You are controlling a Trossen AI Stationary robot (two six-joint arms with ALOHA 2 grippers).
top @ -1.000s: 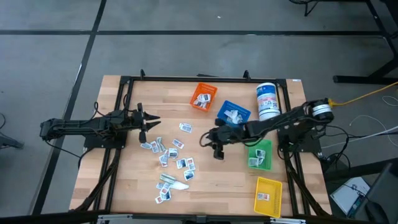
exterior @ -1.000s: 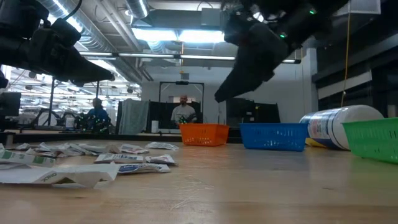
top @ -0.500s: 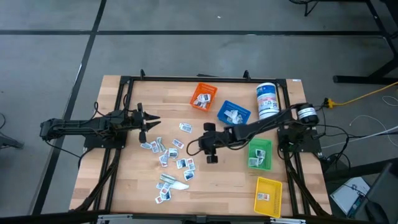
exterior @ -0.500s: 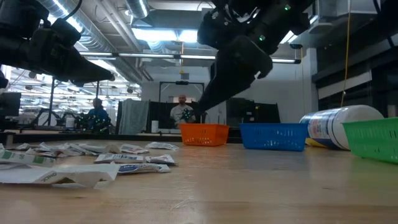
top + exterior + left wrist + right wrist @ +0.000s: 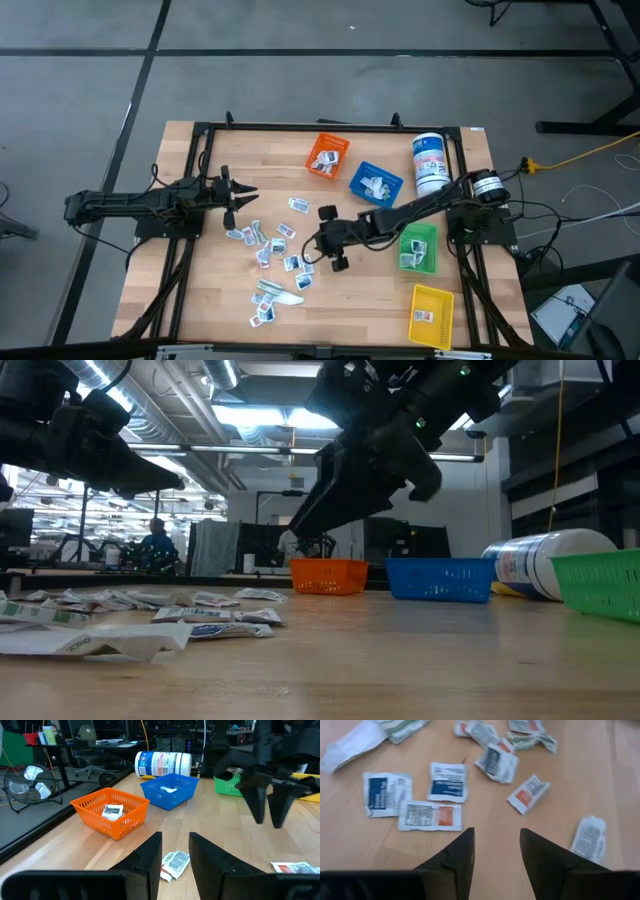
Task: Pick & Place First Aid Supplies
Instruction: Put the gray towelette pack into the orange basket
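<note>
First aid supplies (image 5: 272, 252) mostly lie loose on the bench (image 5: 200, 290); a few sit in bins. Right tool (image 5: 318, 243), open and empty, hovers over them; left tool (image 5: 246, 198) waits open.

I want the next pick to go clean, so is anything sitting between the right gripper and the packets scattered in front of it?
Nothing visible does. The right gripper is open over bare wood, and the first aid packets lie flat just ahead of it with no bin or canister between. The left gripper waits off to the side.
</note>
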